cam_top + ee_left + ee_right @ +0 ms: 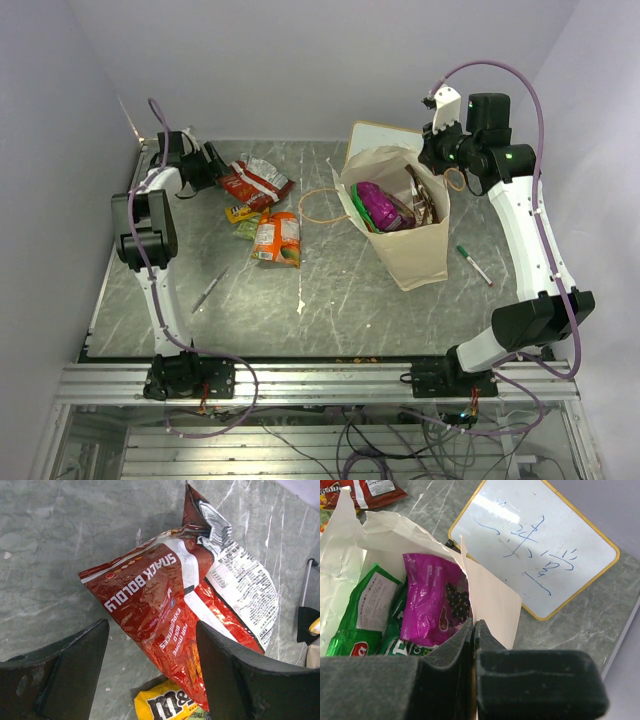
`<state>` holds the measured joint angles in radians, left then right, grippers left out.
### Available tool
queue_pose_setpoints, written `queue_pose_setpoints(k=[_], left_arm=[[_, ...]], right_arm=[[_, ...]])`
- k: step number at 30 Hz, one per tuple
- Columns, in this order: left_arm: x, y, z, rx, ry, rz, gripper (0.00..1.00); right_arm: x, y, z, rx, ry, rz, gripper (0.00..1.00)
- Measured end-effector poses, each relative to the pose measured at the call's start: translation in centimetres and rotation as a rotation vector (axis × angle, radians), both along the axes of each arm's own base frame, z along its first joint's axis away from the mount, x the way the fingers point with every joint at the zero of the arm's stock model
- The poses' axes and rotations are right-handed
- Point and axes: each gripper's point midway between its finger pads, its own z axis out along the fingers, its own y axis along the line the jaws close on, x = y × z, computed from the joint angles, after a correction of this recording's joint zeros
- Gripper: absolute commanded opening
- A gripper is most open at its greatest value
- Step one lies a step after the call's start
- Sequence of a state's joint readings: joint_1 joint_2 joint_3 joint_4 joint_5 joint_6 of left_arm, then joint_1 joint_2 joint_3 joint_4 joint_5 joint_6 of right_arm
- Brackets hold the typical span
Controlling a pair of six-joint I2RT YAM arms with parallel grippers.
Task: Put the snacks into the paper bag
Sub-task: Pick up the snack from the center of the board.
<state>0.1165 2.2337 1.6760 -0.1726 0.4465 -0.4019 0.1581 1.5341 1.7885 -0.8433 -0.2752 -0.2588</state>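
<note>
Grey marbled counter (350, 290) carries the paper bag (420, 255) right of centre, with a purple packet (378, 205) and a green packet (365, 605) inside. Right claw (472, 630) is pinched tight on its far rim. Left claw (150, 630) gapes wide (holding nothing) over the red packet (155, 595) at far left, near the orange packet (277, 238).

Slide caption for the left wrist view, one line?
Open left tool poised over glossy red snack packet on grey marbled table.
</note>
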Motion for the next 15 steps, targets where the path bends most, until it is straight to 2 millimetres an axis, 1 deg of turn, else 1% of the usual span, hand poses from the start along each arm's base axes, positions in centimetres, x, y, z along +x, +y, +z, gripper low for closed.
queue_pose_setpoints(k=[4,6,7,15], left_arm=[[0.0,-0.4,-1.5,-0.037,0.029,0.008,0.69],[-0.1,-0.6,-2.6,-0.057,0.052,0.009,0.63],[0.0,-0.8,-2.8,-0.07,0.053,0.007,0.59],[0.3,-1.4,-2.3,-0.11,0.035,-0.009,0.3]], right_arm=[[0.0,0.1,-0.1,0.003,0.003,0.004,0.0],[0.0,0.1,-0.1,0.003,0.004,0.005,0.0],[0.0,0.1,-0.1,0.003,0.004,0.005,0.0],[0.0,0.1,-0.1,0.002,0.005,0.004,0.0]])
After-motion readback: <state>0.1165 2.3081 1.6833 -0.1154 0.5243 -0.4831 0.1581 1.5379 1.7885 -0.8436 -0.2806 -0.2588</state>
